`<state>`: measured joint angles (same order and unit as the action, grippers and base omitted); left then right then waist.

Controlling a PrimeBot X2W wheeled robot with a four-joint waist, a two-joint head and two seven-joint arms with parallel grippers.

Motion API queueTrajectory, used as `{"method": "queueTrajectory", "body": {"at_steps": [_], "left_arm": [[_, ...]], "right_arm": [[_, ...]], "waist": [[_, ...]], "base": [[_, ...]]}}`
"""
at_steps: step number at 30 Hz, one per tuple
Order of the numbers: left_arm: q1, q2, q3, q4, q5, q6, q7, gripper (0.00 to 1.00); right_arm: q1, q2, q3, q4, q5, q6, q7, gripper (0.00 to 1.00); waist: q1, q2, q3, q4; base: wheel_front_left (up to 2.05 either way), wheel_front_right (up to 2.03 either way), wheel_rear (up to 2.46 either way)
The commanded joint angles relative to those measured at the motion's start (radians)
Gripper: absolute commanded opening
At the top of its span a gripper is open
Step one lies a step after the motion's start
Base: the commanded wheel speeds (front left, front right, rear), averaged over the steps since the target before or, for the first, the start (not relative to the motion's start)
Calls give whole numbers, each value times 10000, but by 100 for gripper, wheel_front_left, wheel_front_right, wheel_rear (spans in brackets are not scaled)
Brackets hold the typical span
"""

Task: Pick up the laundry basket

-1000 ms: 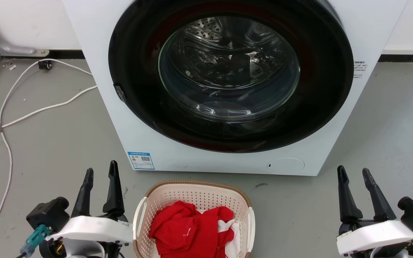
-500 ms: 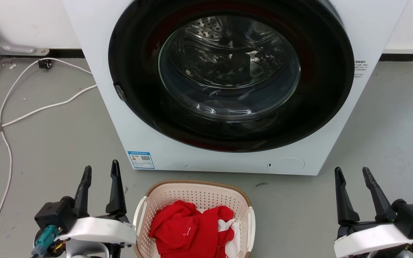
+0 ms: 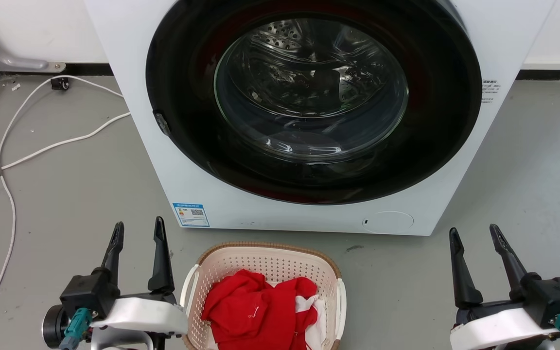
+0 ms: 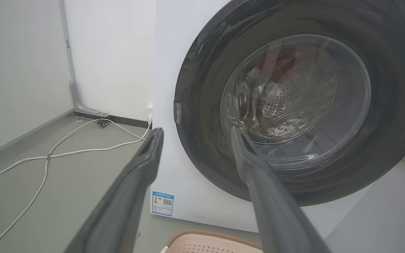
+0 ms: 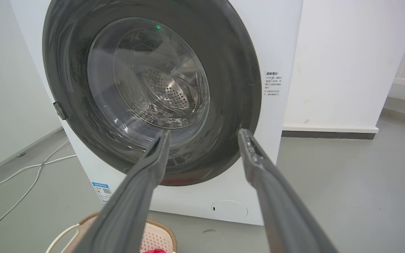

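the task looks to be at its very start. the basket (image 3: 270, 265) sits on the floor (image 3: 66, 194) at the bottom centre of the head view, just in front of the washer (image 3: 202, 189), with red cloth (image 3: 255, 311) heaped inside, and nothing touches it.

the left gripper (image 3: 139, 222), at the lower left, is spread wide and empty, its fingers pointing up the frame. its white wrist lies just beside the basket's left handle (image 3: 188, 284). the right gripper (image 3: 473, 229), at the lower right, is also wide and empty, and well apart from the right handle (image 3: 341, 296).

both wrist views look along open fingers at the washer door, with the basket rim low at the bottom edge (so neither gripper is aimed at it yet).

nothing is done so far. what is left, by my reading: bring each gripper down and inward to a handle or the rim, close on it, and lift the basket level off the floor.
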<state>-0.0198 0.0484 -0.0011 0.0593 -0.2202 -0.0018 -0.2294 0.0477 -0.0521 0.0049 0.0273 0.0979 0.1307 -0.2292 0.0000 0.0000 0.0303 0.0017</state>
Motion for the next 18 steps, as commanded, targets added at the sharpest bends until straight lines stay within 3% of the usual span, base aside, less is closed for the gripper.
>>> {"method": "queueTrajectory", "body": {"at_steps": [1,18], "left_arm": [[109,26,-38,-74,235,42,-83,100],[149,27,-130,-37,1508,199,-374,100]], "right_arm": [[116,25,15,-107,-234,0,-106,100],[204,34,33,-201,-1565,-1,-366,100]], "waist": [[0,0,7,2],[0,0,107,68]], "base": [[0,0,0],[0,0,0]]}}
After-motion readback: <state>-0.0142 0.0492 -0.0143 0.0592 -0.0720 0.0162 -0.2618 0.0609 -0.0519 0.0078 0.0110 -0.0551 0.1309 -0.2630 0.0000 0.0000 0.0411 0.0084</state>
